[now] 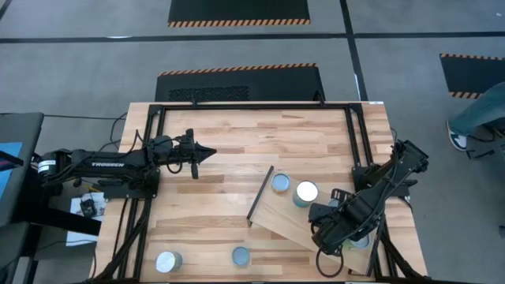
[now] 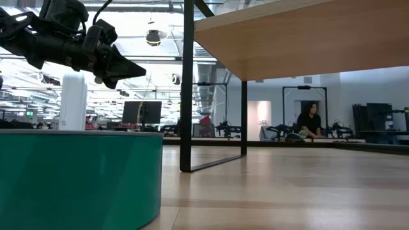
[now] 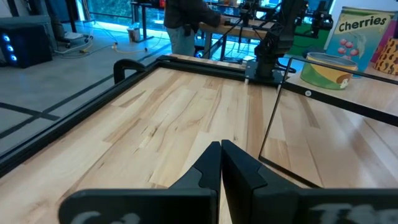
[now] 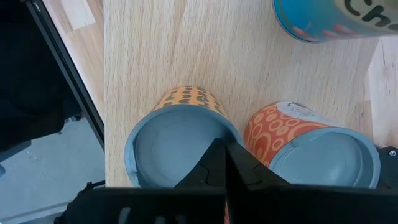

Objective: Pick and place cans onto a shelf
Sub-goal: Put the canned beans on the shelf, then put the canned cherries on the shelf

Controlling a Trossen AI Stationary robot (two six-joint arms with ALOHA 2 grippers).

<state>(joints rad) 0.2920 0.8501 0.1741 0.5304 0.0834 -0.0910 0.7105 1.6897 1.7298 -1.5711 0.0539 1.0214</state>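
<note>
Far left, above bare planks: left gripper (image 1: 207, 151), fingers (image 3: 208, 168) clenched flat together, gripping nothing, tips aimed toward the shelf (image 1: 286, 211). Well apart from that gripper, off to one side of it by the table's edge: two upright cans, the white-topped can (image 1: 168, 261) and the bluish-topped can (image 1: 241, 256), long axes vertical, tops up.

Ahead of the left gripper's tips, past a stretch of bare tabletop: the shelf, dark edge (image 1: 260, 196) on the side facing that gripper, long axis askew to the table's sides and running toward the right gripper (image 1: 325, 237). On the board, between the two grippers: a blue-topped can (image 1: 281, 183) and, just beside it, a pale-topped can (image 1: 305, 192), both upright.

Rightmost, over the shelf's other end: right gripper (image 4: 224, 149), fingers likewise shut on nothing, pointing down. Directly under its tips, two upright tins side by side, a yellow-patterned can (image 4: 177, 140) and an orange-ringed can (image 4: 311, 146). Beyond them, a blue-labelled can (image 4: 336, 18).
</note>
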